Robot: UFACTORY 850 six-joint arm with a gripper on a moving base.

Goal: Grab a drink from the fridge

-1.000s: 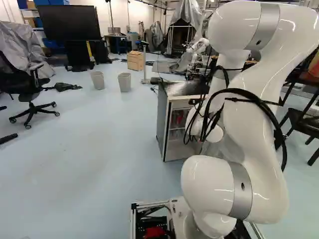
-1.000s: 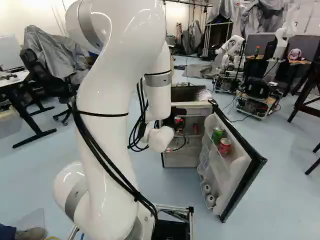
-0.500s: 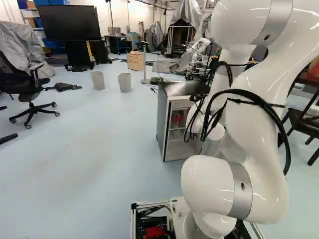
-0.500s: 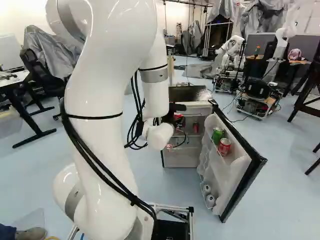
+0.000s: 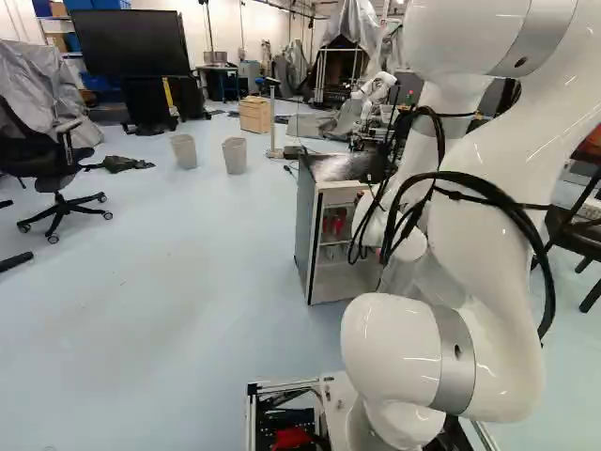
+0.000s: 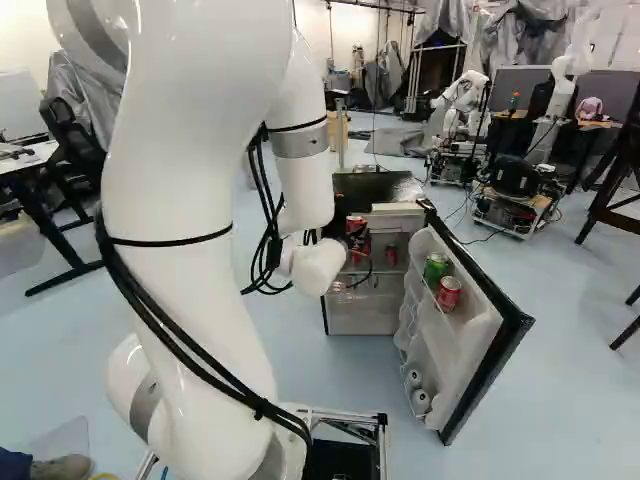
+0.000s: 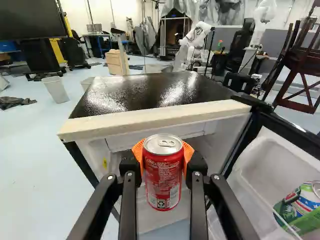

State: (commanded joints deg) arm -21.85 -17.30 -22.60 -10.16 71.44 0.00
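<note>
Tool (image 6: 356, 240): closed on the held red can (image 7: 163, 175), an orange pad (image 7: 137, 150) at either side.
Held red can: upright between the pads, lid uppermost, at the open front of the fridge (image 7: 155, 119).
Fridge door (image 6: 487, 350): swung open, beside the compartment.
Door rack (image 6: 420, 262): green can (image 6: 436, 268) next to another red can (image 6: 449, 293).

The can (image 7: 162, 172) is smooth, shiny metal. The fridge top (image 7: 150, 95) looks glossy, the door lining (image 7: 267, 160) on the right smooth plastic. The near arm (image 5: 484, 207) is glossy; the far drawer unit (image 5: 254, 115) looks like matt wood.
</note>
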